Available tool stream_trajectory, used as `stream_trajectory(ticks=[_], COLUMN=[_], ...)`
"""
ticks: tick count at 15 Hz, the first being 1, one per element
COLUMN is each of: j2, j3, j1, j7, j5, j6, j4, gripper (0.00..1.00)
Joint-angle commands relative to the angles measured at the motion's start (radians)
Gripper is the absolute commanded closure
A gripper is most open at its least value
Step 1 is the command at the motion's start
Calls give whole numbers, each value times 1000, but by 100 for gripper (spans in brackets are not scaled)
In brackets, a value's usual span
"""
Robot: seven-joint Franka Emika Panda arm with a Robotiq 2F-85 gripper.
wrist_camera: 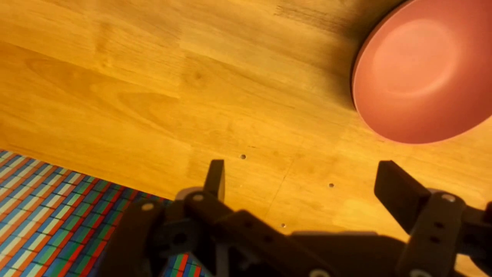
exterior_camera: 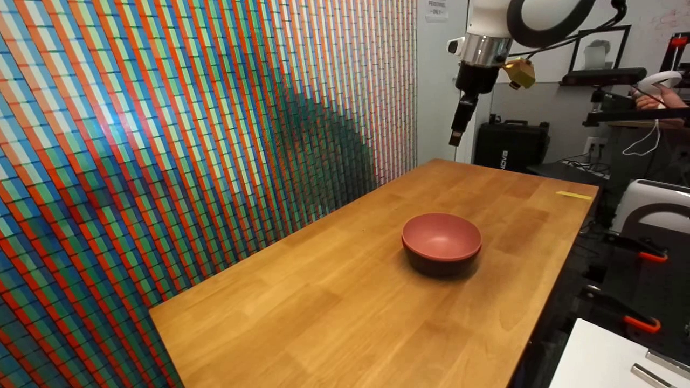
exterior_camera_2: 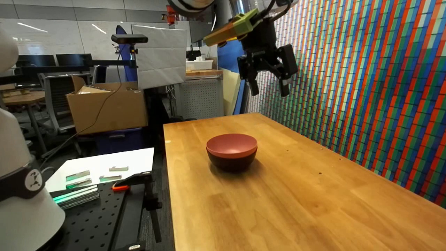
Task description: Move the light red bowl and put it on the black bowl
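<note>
The light red bowl sits upright, nested in the black bowl on the wooden table. In an exterior view the light red bowl covers the inside of the black bowl, whose outer wall shows below. In the wrist view the light red bowl is at the upper right, cut off by the frame edge. My gripper is open and empty, raised well above the table and apart from both bowls. The gripper also shows in the wrist view, its fingers wide apart with only table between them.
The wooden table runs along a multicoloured tiled wall. A white board with metal pieces lies beside the robot base. A cardboard box stands in the background. A yellow tape strip is near the table's far corner.
</note>
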Motion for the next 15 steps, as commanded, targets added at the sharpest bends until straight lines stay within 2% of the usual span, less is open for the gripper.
stream_trajectory(ticks=[1, 4, 7, 12, 13, 15], j2=[-6, 12, 21, 24, 7, 8], j3=[17, 13, 10, 6, 16, 15], j1=[-29, -45, -64, -83, -83, -86], j7=[-41, -39, -34, -50, -13, -18], j5=[74, 82, 73, 85, 50, 53], j6=[-181, -329, -425, -478, -434, -443], j4=[120, 204, 263, 310, 262, 270], gripper=[0, 0, 0, 0, 0, 0])
